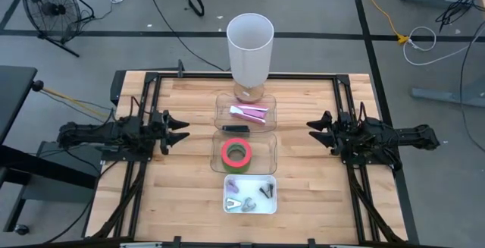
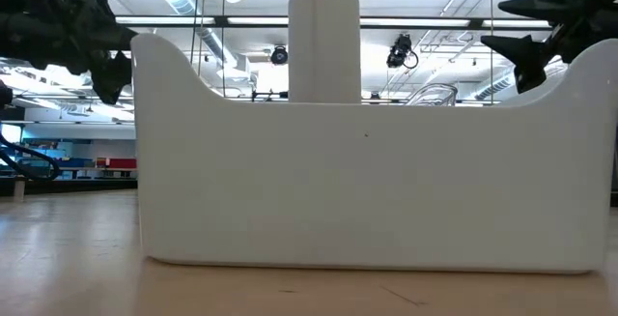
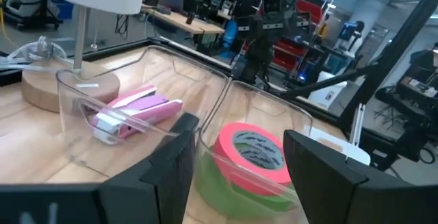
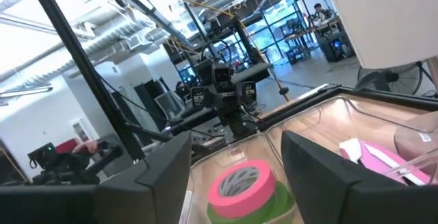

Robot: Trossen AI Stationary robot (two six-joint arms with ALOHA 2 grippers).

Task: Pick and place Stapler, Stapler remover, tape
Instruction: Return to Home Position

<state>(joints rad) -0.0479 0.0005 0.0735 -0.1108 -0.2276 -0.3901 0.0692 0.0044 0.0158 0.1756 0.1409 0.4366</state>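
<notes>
The pink stapler (image 1: 250, 113) lies in the far clear tray (image 1: 224, 104), also seen in the left wrist view (image 3: 133, 111). A pink-and-green tape roll (image 1: 236, 155) lies flat in the middle clear tray (image 1: 216, 143). Grey metal staple removers (image 1: 246, 202) lie in the near white tray (image 1: 227, 181). My left gripper (image 1: 182, 130) hovers open at the table's left, pointing toward the trays. My right gripper (image 1: 312, 130) hovers open at the table's right, also facing the trays. Both are empty.
A white lamp (image 1: 250, 47) on a round wooden base stands just behind the far tray. A small black object (image 1: 235, 129) lies in the far tray, along its near edge. In the low view the white tray's wall (image 2: 367, 181) fills most of the picture.
</notes>
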